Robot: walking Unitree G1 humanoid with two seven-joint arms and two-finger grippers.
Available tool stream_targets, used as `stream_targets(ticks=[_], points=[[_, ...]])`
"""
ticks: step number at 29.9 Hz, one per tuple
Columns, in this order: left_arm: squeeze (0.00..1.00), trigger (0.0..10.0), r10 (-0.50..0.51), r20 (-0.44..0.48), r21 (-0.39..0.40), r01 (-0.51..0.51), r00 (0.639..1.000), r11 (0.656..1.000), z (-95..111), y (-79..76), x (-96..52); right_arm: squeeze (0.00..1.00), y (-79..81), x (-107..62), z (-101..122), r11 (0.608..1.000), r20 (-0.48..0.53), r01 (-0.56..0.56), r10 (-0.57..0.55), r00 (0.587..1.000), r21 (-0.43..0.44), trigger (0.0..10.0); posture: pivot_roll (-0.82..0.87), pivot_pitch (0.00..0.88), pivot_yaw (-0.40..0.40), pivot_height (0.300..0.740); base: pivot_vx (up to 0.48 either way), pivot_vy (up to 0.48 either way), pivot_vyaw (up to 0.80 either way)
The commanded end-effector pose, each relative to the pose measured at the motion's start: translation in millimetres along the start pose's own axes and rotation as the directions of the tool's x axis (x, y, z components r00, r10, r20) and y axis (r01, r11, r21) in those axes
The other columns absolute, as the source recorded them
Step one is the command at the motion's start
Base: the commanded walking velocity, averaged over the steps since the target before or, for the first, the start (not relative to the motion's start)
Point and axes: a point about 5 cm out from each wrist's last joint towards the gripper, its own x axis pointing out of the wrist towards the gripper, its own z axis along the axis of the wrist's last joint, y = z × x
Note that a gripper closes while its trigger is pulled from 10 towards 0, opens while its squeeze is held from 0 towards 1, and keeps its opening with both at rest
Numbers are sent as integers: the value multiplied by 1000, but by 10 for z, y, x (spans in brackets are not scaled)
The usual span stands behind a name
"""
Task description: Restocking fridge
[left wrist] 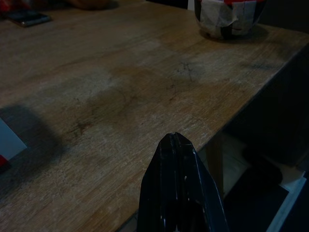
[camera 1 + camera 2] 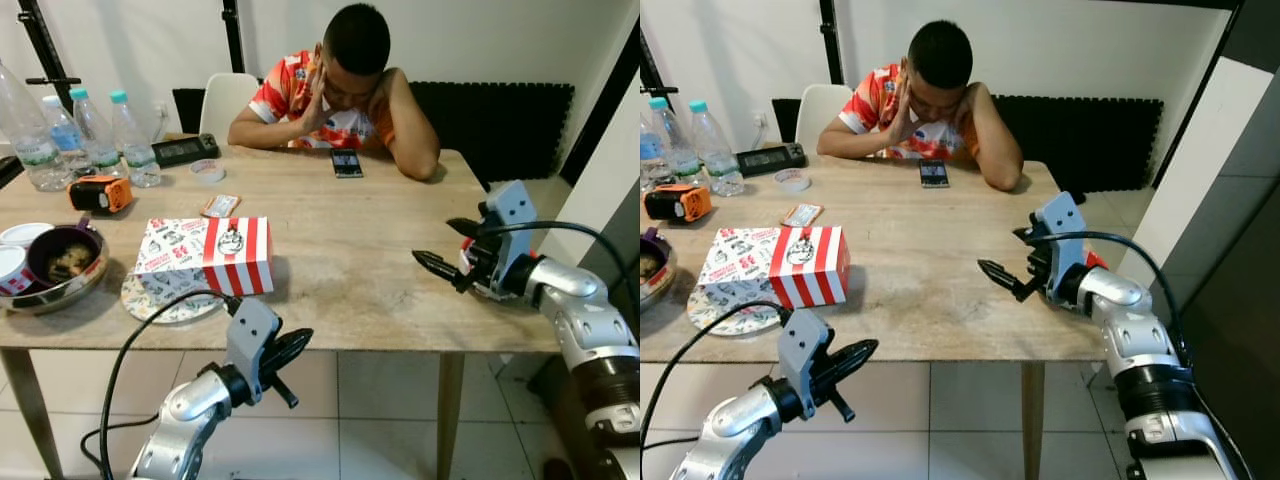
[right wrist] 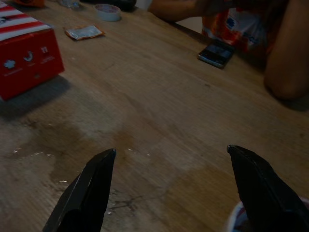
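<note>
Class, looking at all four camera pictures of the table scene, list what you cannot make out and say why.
- Phone screen: too small to read in the eye views.
- Bowl contents: dark, too small to identify.
- Red-and-white box contents: its closed sides hide them.
- Water bottles: leftmost is cut by the frame edge.
- Red-and-white object by the right gripper: left wrist view too dark, cut by the top edge.
</note>
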Motion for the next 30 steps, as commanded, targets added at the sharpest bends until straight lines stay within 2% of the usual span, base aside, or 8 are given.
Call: stream_targets(ticks=[1, 3, 4, 5, 6, 12, 15, 30], points=[[0, 10000, 3, 3, 9, -3, 1000, 1000, 46, 9, 6, 1000, -52, 4, 24, 999, -16, 32, -33, 999, -14, 10000, 46, 0, -59, 740, 0, 0, 0], [0, 10000, 0, 3, 8, 0, 1000, 1000, 57, -1, 10, 1000, -79, 4, 2, 999, -55, 47, -48, 997, -21, 10000, 47, 0, -64, 740, 0, 0, 0], [0, 10000, -5, 2, 5, 5, 1000, 1000, 65, -15, 12, 925, -102, 0, -42, 998, -107, 55, -57, 993, -27, 10000, 47, 0, -64, 740, 0, 0, 0], [0, 10000, -18, -2, -8, 18, 1000, 1000, 65, -37, 11, 82, -121, -22, -117, 998, -178, 46, -53, 983, -48, 10000, 47, 0, -65, 740, 0, 0, 0], [0, 10000, -31, -6, -16, 31, 1000, 999, 65, -63, 11, 0, -153, -50, -201, 997, -244, 48, -61, 968, -58, 10000, 47, 0, -68, 740, 0, 0, 0], [0, 10000, -55, -14, -31, 54, 998, 998, 60, -108, 13, 0, -226, -98, -308, 995, -315, 85, -99, 944, -58, 10000, 48, 3, -71, 740, 0, 0, 0], [0, 10000, -101, -26, -47, 99, 995, 994, 70, -184, 18, 0, -339, -152, -389, 989, -393, 134, -147, 908, -61, 10000, 43, 16, -71, 740, 0, 0, 0], [0, 10000, -130, -6, -45, 129, 992, 991, 192, -205, 88, 0, -544, -195, -198, 969, -404, 225, -247, 881, -100, 10000, 43, 60, -85, 740, 0, 0, 0]])
